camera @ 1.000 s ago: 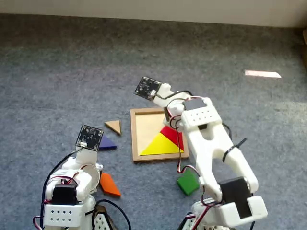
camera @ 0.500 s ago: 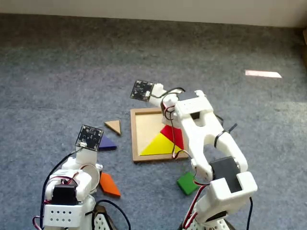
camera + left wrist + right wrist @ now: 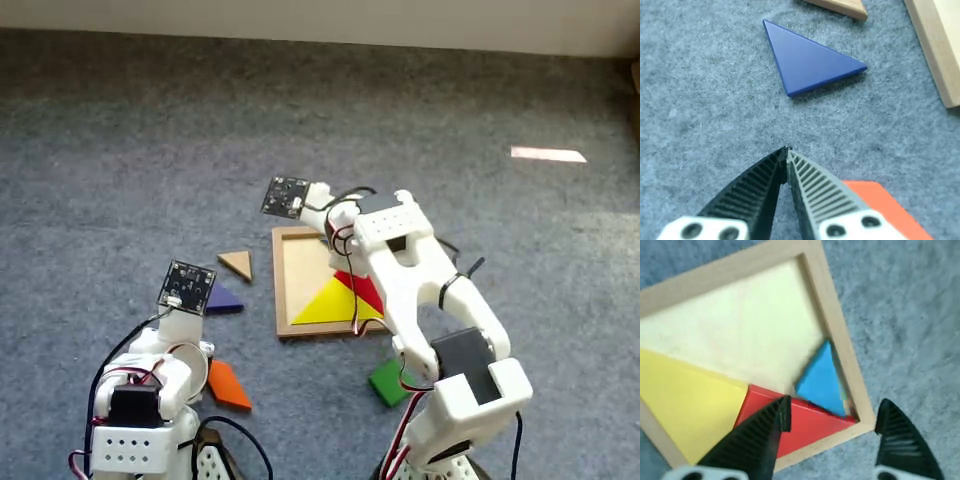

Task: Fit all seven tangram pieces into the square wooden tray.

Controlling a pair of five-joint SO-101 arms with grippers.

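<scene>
Wooden square tray (image 3: 283, 290) on the grey carpet (image 3: 120, 130), seen from the high view with the right arm stretched across it. Three pieces lie inside the tray. A large yellow triangle (image 3: 322, 303) runs along the edge nearest the arm bases. A red triangle (image 3: 366, 288) touches it and is partly covered by the arm. In the right wrist view, a light-blue triangle (image 3: 821, 381) sits in the corner next to the red one, with one edge against the tray wall; whether it lies fully flat cannot be told. The right tool (image 3: 835, 411) hangs above that corner with its jaws spread wide and nothing between them, one finger over the red triangle and the other over the carpet just past the rim. Four pieces rest on the carpet outside the tray. A tan triangle (image 3: 237, 264) lies just beside the rim on the left arm's side. A dark-blue triangle (image 3: 226, 299) lies near it, partly under the left arm's camera board. An orange piece (image 3: 229, 385) lies beside the left arm's base. A green square (image 3: 389, 383) lies near the tray's closest edge, partly under the right arm. The left tool (image 3: 786, 152) is closed and empty, its tips meeting above bare carpet between the dark-blue triangle and the orange piece.
</scene>
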